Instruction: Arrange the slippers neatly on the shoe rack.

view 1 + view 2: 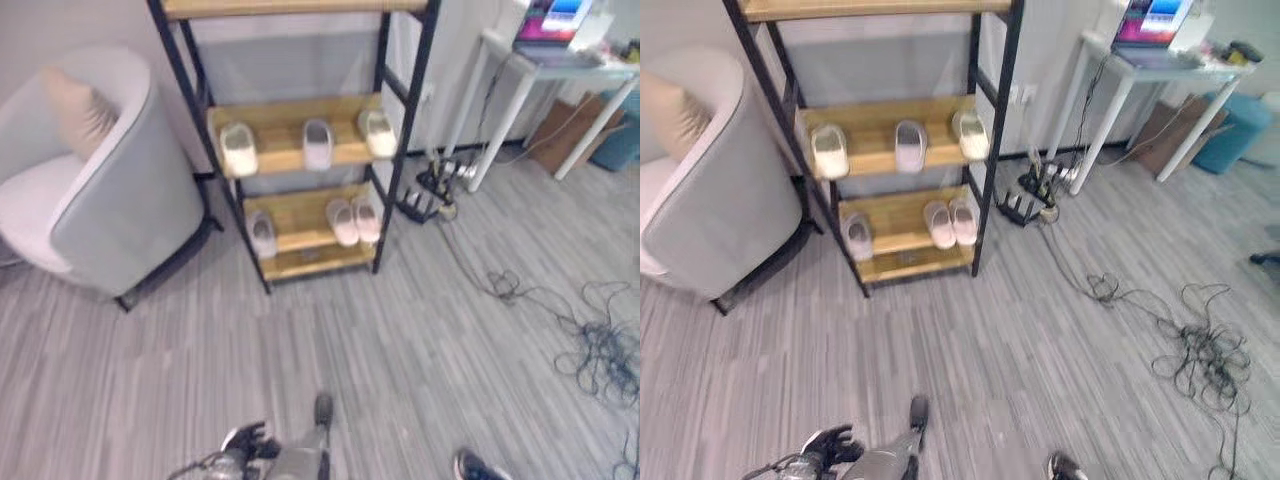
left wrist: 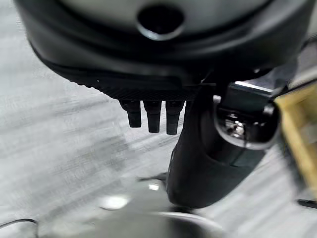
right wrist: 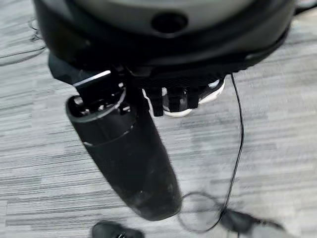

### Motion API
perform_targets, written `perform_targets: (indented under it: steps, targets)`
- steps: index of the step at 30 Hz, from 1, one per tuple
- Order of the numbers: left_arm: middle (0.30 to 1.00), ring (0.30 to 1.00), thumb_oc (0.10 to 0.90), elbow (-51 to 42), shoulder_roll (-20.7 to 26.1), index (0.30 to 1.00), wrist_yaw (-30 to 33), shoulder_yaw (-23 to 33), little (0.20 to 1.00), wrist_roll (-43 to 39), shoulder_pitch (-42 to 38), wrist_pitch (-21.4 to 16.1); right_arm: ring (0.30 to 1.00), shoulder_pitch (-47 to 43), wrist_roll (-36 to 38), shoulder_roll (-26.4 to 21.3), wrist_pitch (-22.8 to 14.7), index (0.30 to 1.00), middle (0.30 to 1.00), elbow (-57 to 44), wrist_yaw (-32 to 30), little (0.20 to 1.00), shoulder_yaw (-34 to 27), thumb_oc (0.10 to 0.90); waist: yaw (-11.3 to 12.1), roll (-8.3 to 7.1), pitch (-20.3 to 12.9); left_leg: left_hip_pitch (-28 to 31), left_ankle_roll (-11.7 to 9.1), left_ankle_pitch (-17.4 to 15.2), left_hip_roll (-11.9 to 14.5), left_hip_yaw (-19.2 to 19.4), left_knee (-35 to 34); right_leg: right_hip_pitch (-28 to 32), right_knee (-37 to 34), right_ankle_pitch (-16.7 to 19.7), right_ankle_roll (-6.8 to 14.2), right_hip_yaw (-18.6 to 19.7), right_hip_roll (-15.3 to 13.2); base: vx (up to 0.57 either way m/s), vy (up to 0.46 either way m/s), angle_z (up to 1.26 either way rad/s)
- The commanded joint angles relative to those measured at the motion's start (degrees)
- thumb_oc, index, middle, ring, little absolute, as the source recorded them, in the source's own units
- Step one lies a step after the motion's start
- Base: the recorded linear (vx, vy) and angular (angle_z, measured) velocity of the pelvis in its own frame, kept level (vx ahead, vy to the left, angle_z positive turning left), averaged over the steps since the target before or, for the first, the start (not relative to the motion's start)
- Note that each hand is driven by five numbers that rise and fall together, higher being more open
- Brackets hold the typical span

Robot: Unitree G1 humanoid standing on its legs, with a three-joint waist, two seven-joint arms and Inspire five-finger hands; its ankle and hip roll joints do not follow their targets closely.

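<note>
Fingers (image 2: pixel 152 118) of the left hand (image 2: pixel 148 89) hang straight and close together in the left wrist view, holding nothing above the grey floor (image 2: pixel 59 148); the right wrist view shows the right hand (image 3: pixel 168 74) with fingers (image 3: pixel 173 101) likewise straight and empty. From the head views, six slippers sit on the shoe rack (image 1: pixel 400 120): three apart on the middle shelf (image 1: pixel 285 150), and on the lower shelf (image 1: pixel 300 215) a single slipper (image 1: pixel 262 235) at left and a touching pair (image 1: pixel 354 220) at right.
</note>
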Motion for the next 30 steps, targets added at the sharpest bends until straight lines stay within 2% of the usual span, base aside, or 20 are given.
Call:
perform_targets:
  steps: [1,2,3,4,5,6,8,9,10,11,13,16,22,23,24,25,27,28,29,30]
  targets:
    - [0.9,0.9,0.8,-0.05,-2.58,0.9,-0.18,-1.42,0.9,1.32,3.94,1.1,0.9,1.35,-0.93,-4.54,-0.09,0.9,0.9,-5.31,0.93,0.9,-0.38,0.8,1.03,4.31,1.84,-1.23,-5.14,-8.81,4.38,0.47,6.79,-12.53,17.3,15.82,5.17,-5.07,-7.44,0.29,0.205,-0.28]
    - [0.9,0.9,0.8,-0.05,-2.61,0.9,-0.18,-1.42,0.9,1.32,3.94,1.1,0.9,1.35,-0.93,-4.56,-0.09,0.9,0.9,-5.31,0.94,0.9,-0.39,0.8,1.06,4.43,1.75,-1.35,-5.16,-8.78,4.52,0.44,6.79,-12.64,17.23,15.94,5.14,-5.06,-7.3,0.45,0.269,-0.23]
    - [0.9,0.9,0.8,-1.08,-1.9,0.9,0.08,-0.97,0.9,0.41,3.48,1.3,0.9,1.54,-1.63,-4.15,-0.36,0.9,0.9,-6.55,0.7,0.9,0.1,0.8,-0.55,5.8,2.67,4.44,-3.71,-11.15,3.97,-0.38,6.32,-18.43,26.62,17.25,4.0,-8.53,-8.82,0.48,0.231,-0.11]
    - [0.9,0.9,0.8,-1.39,-1.74,0.9,0.07,-0.79,0.9,-0.18,3.27,1.2,0.9,1.72,-1.78,-4.01,-0.42,0.9,0.9,-6.75,0.62,0.9,0.26,0.8,-1.11,6.2,2.89,6.84,-3.45,-12.14,3.58,-0.89,5.8,-20.22,26.86,15.39,3.37,-9.72,-8.97,0.64,0.257,0.15]
    - [0.9,0.9,0.8,-1.87,-1.72,0.9,0.0,-0.88,0.9,-0.73,3.12,1.08,0.9,1.81,-1.75,-3.81,-0.53,0.9,0.9,-7.16,0.6,0.9,0.51,0.8,-1.73,6.53,3.06,8.85,-3.44,-13.02,3.48,-1.54,5.39,-22.32,24.9,13.1,2.58,-10.68,-8.4,0.46,0.084,0.31]
    - [0.9,0.9,0.8,-1.98,-1.81,0.9,-0.15,-0.98,0.9,-0.88,3.16,1.0,0.9,1.69,-2.01,-3.81,-0.44,0.9,0.9,-7.56,0.48,0.9,0.87,0.8,-2.23,6.46,3.06,10.7,-3.44,-14.02,3.01,-2.39,5.15,-23.28,19.73,10.62,1.93,-11.62,-8.08,0.42,0.03,0.43]
    - [0.9,0.9,0.8,-2.02,-1.9,0.9,-0.22,-1.38,0.9,-0.89,3.09,0.65,0.9,1.32,-2.06,-3.92,-0.61,0.9,0.9,-7.85,0.43,0.9,1.32,0.8,-2.79,6.33,3.22,11.59,-3.74,-14.85,2.45,-3.58,5.85,-25.18,11.92,8.59,1.43,-11.41,-6.97,0.32,-0.011,0.47]
    - [0.9,0.9,0.8,-2.0,-1.9,0.9,-0.21,-1.38,0.9,-0.9,3.1,0.64,0.9,1.33,-2.06,-3.92,-0.61,0.9,0.9,-7.84,0.43,0.9,1.34,0.8,-2.83,6.31,3.36,11.76,-3.76,-14.99,2.44,-3.62,5.93,-24.96,11.94,8.45,1.42,-11.46,-6.99,0.55,-0.126,0.45]
    - [0.9,0.9,0.8,-1.49,-2.18,0.9,0.01,-1.81,0.9,0.11,3.1,0.21,0.9,0.96,-1.7,-4.02,-0.69,0.9,0.9,-8.41,0.29,0.9,1.59,0.8,-4.29,5.28,3.25,14.65,-4.61,-17.3,0.99,-6.49,5.67,-26.98,-4.89,9.59,2.4,-5.46,-5.31,0.54,-0.138,0.43]
    - [0.9,0.9,0.8,-1.43,-2.31,0.9,0.0,-1.8,0.9,0.26,3.05,0.12,0.9,0.88,-1.75,-4.07,-0.67,0.9,0.9,-8.65,0.37,0.9,1.67,0.8,-4.72,5.37,3.52,15.75,-4.86,-18.22,1.05,-6.86,5.82,-27.2,-7.71,10.52,2.85,-3.9,-5.13,0.66,-0.161,0.42]
    - [0.9,0.9,0.8,-0.99,-2.51,0.9,-0.04,-1.79,0.9,0.59,3.11,0.03,0.9,0.9,-2.25,-4.18,-0.55,0.9,0.9,-9.11,0.42,0.9,1.84,0.8,-5.38,5.18,3.69,16.87,-5.13,-19.86,0.5,-8.13,7.07,-28.54,-9.89,12.44,3.88,-0.9,-5.13,0.32,-0.083,0.48]
    - [0.9,0.9,0.8,-0.32,-2.4,0.9,-0.25,-1.63,0.9,0.8,3.45,0.29,0.9,1.59,-3.37,-4.55,-0.5,0.9,0.9,-9.81,0.46,0.9,2.5,0.8,-5.73,4.63,3.07,18.37,-5.58,-22.17,-0.29,-10.82,9.49,-26.78,-10.28,12.59,3.57,1.66,-4.96,0.32,-0.132,0.69]
    - [0.9,0.9,0.8,0.6,-2.18,0.9,-0.14,-0.29,0.9,0.64,5.0,0.56,0.9,1.5,-4.31,-5.27,-1.22,0.9,0.9,-12.76,0.54,0.9,3.92,0.8,-5.13,4.81,1.35,18.19,-8.44,-21.2,1.34,-12.53,14.39,-22.49,-11.07,10.71,1.4,-0.85,-3.77,0.23,-0.161,0.34]
    - [0.9,0.9,0.8,0.59,-2.32,0.9,0.06,-0.41,0.9,1.0,5.05,0.61,0.9,1.31,-4.04,-5.84,-1.76,0.9,0.9,-15.0,0.23,0.9,3.92,0.8,-5.17,4.64,1.46,16.49,-9.94,-19.38,2.26,-11.41,17.52,-21.16,-11.8,10.01,0.81,-1.5,-3.73,0.06,-0.185,0.27]
    - [0.9,0.9,0.8,-0.44,-2.26,0.9,0.73,-0.51,0.9,0.69,4.44,0.61,0.9,1.36,-2.69,-6.87,-2.63,0.9,0.9,-18.6,-0.66,0.9,3.54,0.8,-5.56,3.81,2.46,10.69,-11.32,-16.11,5.12,-6.9,27.74,-19.17,-12.86,9.29,-0.61,-2.91,-4.08,0.07,-0.241,0.14]
    - [0.9,0.9,0.8,-0.76,-2.26,0.9,1.15,-0.53,0.9,0.52,4.16,0.65,0.9,1.34,-2.33,-7.32,-2.86,0.9,0.9,-19.94,-1.03,0.9,3.4,0.8,-5.7,3.34,2.86,9.25,-10.88,-15.77,6.61,-4.44,29.84,-18.23,-13.36,8.91,-1.15,-3.68,-4.26,0.06,-0.22,0.2]
    - [0.9,0.9,0.8,-1.05,-2.65,0.9,1.51,-0.77,0.9,0.52,3.67,0.72,0.9,1.74,-2.13,-8.14,-3.17,0.9,0.9,-22.78,-1.42,0.9,3.0,0.8,-5.82,3.04,3.16,7.39,-10.08,-16.33,9.04,-0.1,28.19,-16.45,-14.62,8.15,-1.6,-5.1,-4.42,0.11,-0.082,0.33]
    - [0.9,0.9,0.8,-1.48,-3.31,0.9,1.63,-1.5,0.9,0.98,3.67,0.42,0.9,2.63,-2.09,-9.41,-3.97,0.9,0.9,-26.56,-1.95,0.9,2.35,0.8,-5.82,3.17,2.78,6.11,-9.25,-17.84,8.76,1.99,20.54,-15.35,-15.54,7.6,-1.27,-6.25,-4.56,0.12,0.004,0.29]
    - [0.9,0.9,0.8,-1.49,-3.34,0.9,1.63,-1.53,0.9,0.98,3.72,0.42,0.9,2.73,-2.09,-9.46,-3.91,0.9,0.9,-26.67,-1.94,0.9,2.32,0.8,-5.82,3.12,2.84,6.38,-9.2,-17.78,8.63,2.01,20.29,-15.18,-15.56,7.54,-1.22,-6.26,-4.67,0.13,0.052,0.23]
    - [0.9,0.9,0.8,-1.3,-3.79,0.9,1.55,-1.78,0.9,1.35,4.2,0.4,0.9,2.92,-2.66,-10.26,-4.24,0.9,0.9,-28.22,-1.83,0.9,2.09,0.8,-5.79,3.69,2.66,7.82,-9.05,-17.85,8.25,2.08,16.08,-15.38,-15.13,7.29,-0.93,-6.31,-4.26,0.07,0.071,0.29]
